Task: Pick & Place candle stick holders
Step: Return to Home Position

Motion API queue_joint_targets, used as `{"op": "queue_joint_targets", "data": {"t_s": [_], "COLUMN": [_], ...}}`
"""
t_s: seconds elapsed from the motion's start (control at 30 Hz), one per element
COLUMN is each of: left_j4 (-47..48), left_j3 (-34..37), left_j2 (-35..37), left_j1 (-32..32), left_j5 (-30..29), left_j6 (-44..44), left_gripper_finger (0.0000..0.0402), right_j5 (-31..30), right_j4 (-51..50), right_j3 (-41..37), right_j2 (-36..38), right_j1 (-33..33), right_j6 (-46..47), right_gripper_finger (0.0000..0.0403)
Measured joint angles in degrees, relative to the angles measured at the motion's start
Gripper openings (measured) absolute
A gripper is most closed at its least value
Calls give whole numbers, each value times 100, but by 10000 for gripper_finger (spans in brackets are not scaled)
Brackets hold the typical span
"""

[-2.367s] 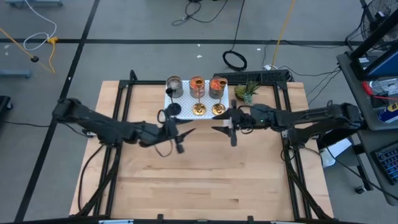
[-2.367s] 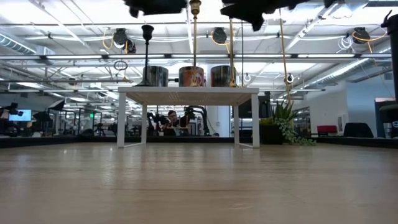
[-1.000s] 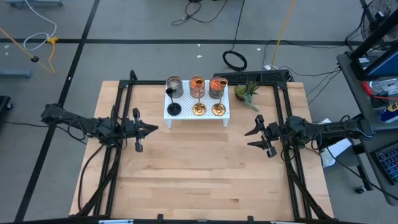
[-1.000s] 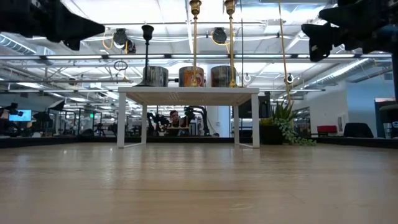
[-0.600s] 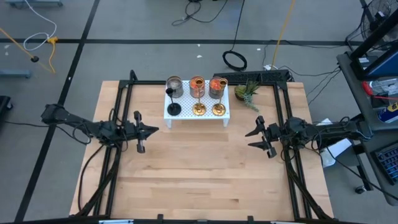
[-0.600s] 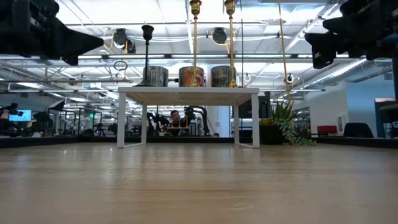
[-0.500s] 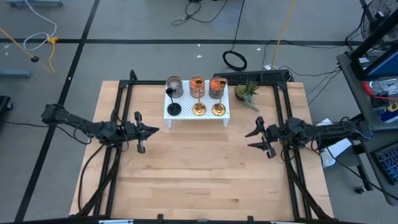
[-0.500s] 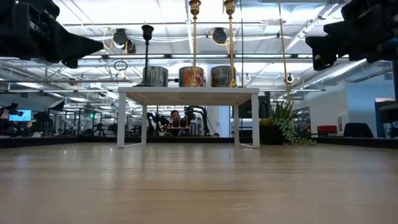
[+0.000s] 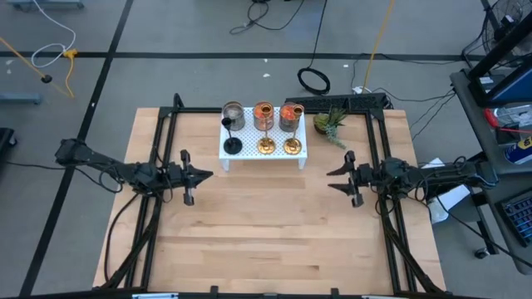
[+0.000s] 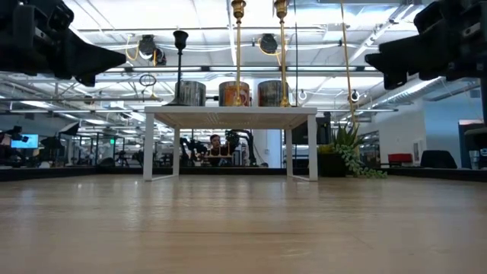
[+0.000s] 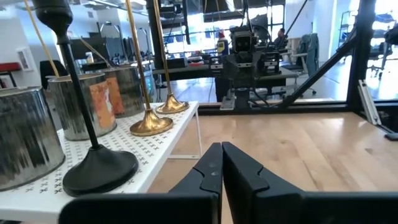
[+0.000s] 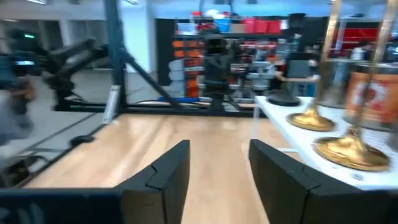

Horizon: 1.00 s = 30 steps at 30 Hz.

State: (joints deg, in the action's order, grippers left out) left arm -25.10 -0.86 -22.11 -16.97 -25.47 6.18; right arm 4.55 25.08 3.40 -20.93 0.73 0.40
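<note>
My left pincer (image 9: pixel 202 174) hangs over the bench (image 9: pixel 274 241), out to the left of the white stand (image 9: pixel 248 138) and a little in front of it, well apart from it. It points across toward the other arm. In the left wrist view its fingers (image 11: pixel 208 171) are pressed together with nothing held.

My right pincer (image 9: pixel 334 179) sits mirrored on the other side, to the right of the stand and slightly in front of it, also clear of it. Its fingers (image 12: pixel 163 174) are spread apart with only bare bench showing between them.

All six candle holders stand upright on the stand, in two rows of three. In the back row the grey glass cup (image 9: pixel 233 115) is at the stand's left end, with the two orange glass cups (image 9: pixel 263 112) (image 9: pixel 291 114) beside it. In the front row the black stemmed holder (image 9: pixel 232 147) is in front of the grey cup. The two gold stemmed holders (image 9: pixel 266 146) (image 9: pixel 293 146) are each in front of an orange cup.

A small green plant (image 9: pixel 331 123) sits on the bench just beside the stand's back right corner.

In the low view both arms show dark and high, one on either side of the stand.
</note>
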Motion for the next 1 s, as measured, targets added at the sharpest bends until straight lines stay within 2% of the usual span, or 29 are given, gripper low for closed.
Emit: {"op": "queue_joint_targets", "data": {"t_s": [0.1,0.37,0.7,1.0], "left_j4": [0,0,0,0], "left_j3": [0,0,0,0], "left_j2": [0,0,0,0], "left_j1": [0,0,0,0], "left_j5": [0,2,0,2], "left_j6": [-74,-204,-195,-195], "left_gripper_finger": [30,46,47,47], "right_j5": [-104,262,265,298], "right_j4": [-40,-326,-351,-351], "right_j3": [-2,-9,-15,-18], "right_j2": [-1,-2,-4,-4], "right_j1": [0,0,0,0], "right_j6": [-32,14,45,47], "right_gripper_finger": [132,9,35,32]}}
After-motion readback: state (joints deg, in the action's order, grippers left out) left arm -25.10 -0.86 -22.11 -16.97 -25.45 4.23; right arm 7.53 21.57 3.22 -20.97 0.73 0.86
